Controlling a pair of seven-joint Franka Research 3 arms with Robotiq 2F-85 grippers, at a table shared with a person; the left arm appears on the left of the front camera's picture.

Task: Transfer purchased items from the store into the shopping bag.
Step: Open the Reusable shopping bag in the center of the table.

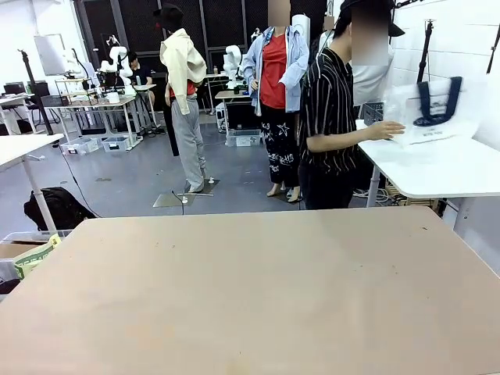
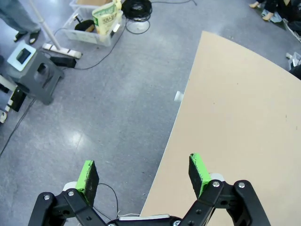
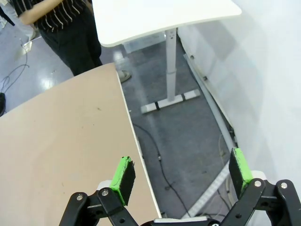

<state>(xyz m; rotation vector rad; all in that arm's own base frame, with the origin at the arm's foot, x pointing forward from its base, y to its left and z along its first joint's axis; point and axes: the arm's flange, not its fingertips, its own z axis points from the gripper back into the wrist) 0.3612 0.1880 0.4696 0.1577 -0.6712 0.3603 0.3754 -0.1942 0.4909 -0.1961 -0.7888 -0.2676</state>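
Beyond tan table (image 1: 250,297) — shopping bag (image 1: 406,105) on desk (image 1: 437,170).

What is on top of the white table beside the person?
A translucent shopping bag with navy handles, the person's hand at its edge. Whether anything is inside the bag cannot be made out.

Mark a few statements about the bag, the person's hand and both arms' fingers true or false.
1. The bag lies on the white table. True.
2. The person's hand is at the bag. True.
3. The left fingers are shut. False: they stand open, holding nothing.
4. The right fingers grip the bag. False: they are open above the beige table edge, with nothing between them.
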